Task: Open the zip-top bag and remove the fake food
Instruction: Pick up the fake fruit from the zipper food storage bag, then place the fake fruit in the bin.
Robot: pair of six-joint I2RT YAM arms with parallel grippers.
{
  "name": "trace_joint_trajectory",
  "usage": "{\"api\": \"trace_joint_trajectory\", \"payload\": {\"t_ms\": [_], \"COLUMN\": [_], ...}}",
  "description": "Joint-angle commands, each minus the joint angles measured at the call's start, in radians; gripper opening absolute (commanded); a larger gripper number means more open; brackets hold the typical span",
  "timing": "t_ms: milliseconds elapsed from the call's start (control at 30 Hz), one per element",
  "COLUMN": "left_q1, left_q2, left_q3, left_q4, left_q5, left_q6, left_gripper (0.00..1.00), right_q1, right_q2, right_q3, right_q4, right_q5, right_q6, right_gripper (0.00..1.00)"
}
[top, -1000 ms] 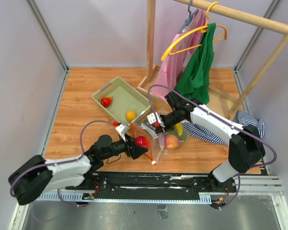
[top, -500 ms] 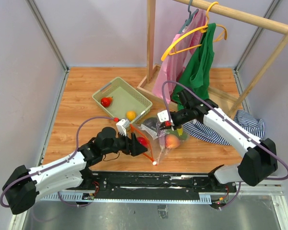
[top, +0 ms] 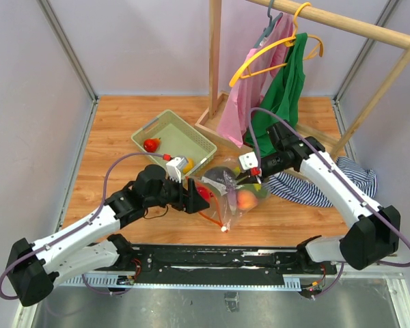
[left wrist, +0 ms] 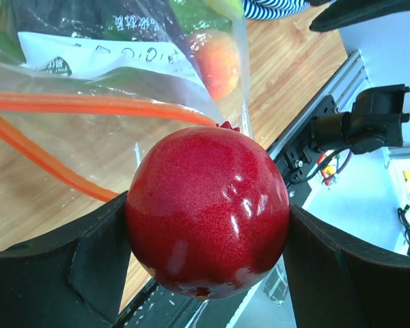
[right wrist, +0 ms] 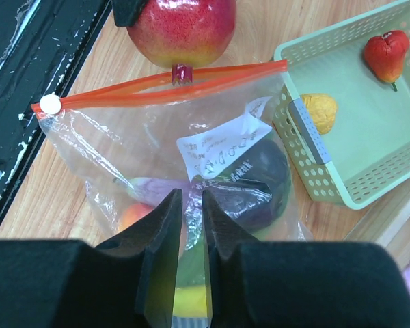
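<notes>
Left gripper point(top: 195, 197): your jaws stand wide and are clamped on a red pomegranate point(left wrist: 208, 212), one finger pressed against each flank of it.
Pomegranate: it sits squarely between your left fingers, outside the zip-top bag point(top: 225, 191) and just in front of the bag's mouth.
Zip-top bag: it lies on the wooden table point(top: 109, 137) between your two grippers, directly below the right gripper point(right wrist: 189, 198) and just beyond the left one.
Zip strip point(right wrist: 157, 85): the orange-red edge runs across right behind the pomegranate in the right wrist view, with the bag's mouth gaping toward your left gripper.
Right gripper: the fingers show only a narrow gap and hang over the bag's far end; you cannot tell from these views whether they pinch the plastic.
Inside the bag: a dark eggplant point(right wrist: 260, 184) lies under the right fingertips beside a white label point(right wrist: 222, 150), and a peach point(left wrist: 215, 58) lies near it.
Basket point(right wrist: 294, 137): the pale green basket sits beside the bag, off to the side of your right gripper, holding a red fruit point(right wrist: 386, 55) and a yellow piece point(right wrist: 318, 111).
</notes>
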Motion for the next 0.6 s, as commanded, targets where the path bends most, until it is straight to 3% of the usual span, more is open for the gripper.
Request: {"api": "trace_joint_trajectory", "payload": {"t_ms": [0, 300, 400, 567], "left_q1": [0.014, 0.052, 0.078, 0.135], "left_q2": [0.016, 0.088, 0.075, 0.077], "left_q3": [0.065, 0.168, 0.165, 0.086], "left_q4": [-0.135, -0.3, -0.215, 0.094], "left_q5": [0.029, -0.005, 0.002, 0.029], "left_q6": [0.095, 0.204, 0.195, 0.12], "left_gripper": [0.19, 0.19, 0.18, 0.13], "right_q1": [-0.039, -0.056, -0.058, -0.059], "right_q2": [-0.008, -0.001, 0.005, 0.011], "right_q3": [0.039, 0.038, 0.038, 0.036], "right_q4": [-0.078, -0.082, -0.082, -0.082], "right_q5": [-0.065, -0.073, -0.071, -0.079], "right_q6": [-0.033, -0.037, -0.037, -0.039], "right_gripper": [0.2, 0.21, 0.21, 0.22]}}
